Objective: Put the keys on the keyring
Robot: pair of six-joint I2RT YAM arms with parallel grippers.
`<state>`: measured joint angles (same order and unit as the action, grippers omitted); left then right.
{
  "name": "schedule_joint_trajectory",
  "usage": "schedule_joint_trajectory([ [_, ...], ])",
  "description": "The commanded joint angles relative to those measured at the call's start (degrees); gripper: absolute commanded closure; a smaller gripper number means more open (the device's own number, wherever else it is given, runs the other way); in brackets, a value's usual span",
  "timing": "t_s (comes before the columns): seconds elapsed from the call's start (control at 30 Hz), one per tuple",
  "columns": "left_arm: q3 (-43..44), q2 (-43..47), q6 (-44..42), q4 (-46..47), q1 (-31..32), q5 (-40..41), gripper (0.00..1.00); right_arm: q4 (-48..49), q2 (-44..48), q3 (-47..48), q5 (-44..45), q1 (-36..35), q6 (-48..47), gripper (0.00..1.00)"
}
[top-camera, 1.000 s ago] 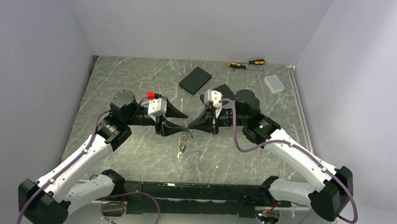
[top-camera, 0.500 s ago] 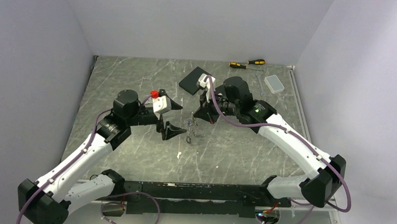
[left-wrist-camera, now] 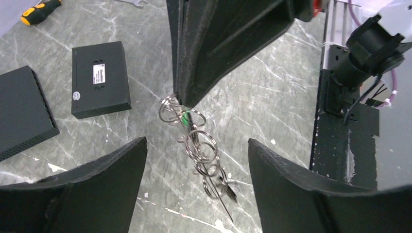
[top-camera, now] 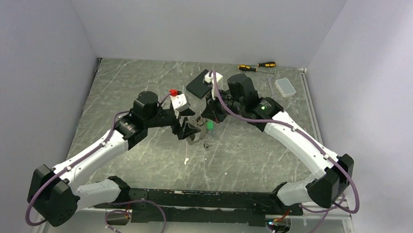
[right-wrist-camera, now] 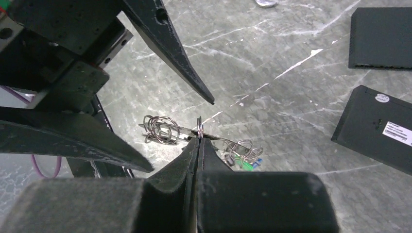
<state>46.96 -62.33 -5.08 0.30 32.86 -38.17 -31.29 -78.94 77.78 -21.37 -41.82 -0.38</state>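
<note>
Nearest the table's near edge, you had the left gripper (top-camera: 188,130) with its jaws wide apart and empty, one on either side of the hanging bunch.

Just beyond it, over the middle of the table (top-camera: 142,81), the right gripper (right-wrist-camera: 198,141) had its jaws pressed fully together on a thin loop. As far as you could judge, this was the keyring (right-wrist-camera: 199,125).

The keys (left-wrist-camera: 184,118), one of them green-headed, hung below it among several linked rings.

Progress: at least the green-headed key appeared to be threaded already. You could not tell whether every key was on.

Toward the far edge, one of the black boxes (left-wrist-camera: 99,77) carried white labels with print too small to read. The screwdrivers (top-camera: 257,66) showed no legible brand.
</note>
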Motion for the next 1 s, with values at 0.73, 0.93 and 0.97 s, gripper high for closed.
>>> schedule_joint_trajectory([
  [0.73, 1.1, 1.3, -15.3, -6.9, 4.2, 13.4, 1.00, 0.2, -3.0, -1.5, -10.1, 0.7, 6.2, 1.00],
  [0.93, -0.2, 2.4, -20.3, -8.1, 7.0, 18.0, 1.00, -1.6, -6.6, -0.2, -15.3, 2.7, 8.5, 1.00],
  [0.97, -0.6, 2.6, -21.9, -8.4, 7.6, 18.0, 1.00, -1.8, -7.1, 0.1, -16.5, 2.9, 8.7, 1.00],
])
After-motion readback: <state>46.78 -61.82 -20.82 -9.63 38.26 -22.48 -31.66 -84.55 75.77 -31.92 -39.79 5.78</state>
